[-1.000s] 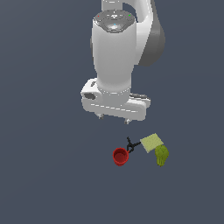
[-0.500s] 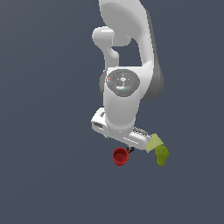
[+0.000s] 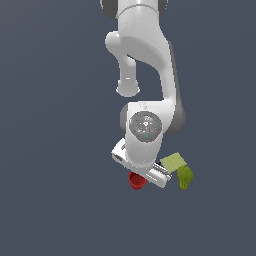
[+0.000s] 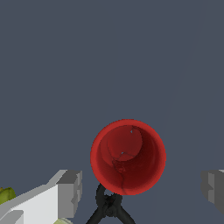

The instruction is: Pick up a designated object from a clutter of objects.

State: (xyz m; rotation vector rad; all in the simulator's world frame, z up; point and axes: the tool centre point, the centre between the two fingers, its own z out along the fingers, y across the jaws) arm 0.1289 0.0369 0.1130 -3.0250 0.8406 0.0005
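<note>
In the wrist view the jaws stand spread, one finger [image 4: 69, 192] on either side of the red cup [image 4: 127, 156], which sits beside the black clamp [image 4: 109, 206]. The cup looks light, stiff, slippery; grip across its thick rim.

arm dropped way down since a sec ago | gripper [image 4: 140, 188] now right over the red cup [image 3: 136, 181], half hiding it | black clamp [image 4: 109, 205] gone from the exterior view
</note>
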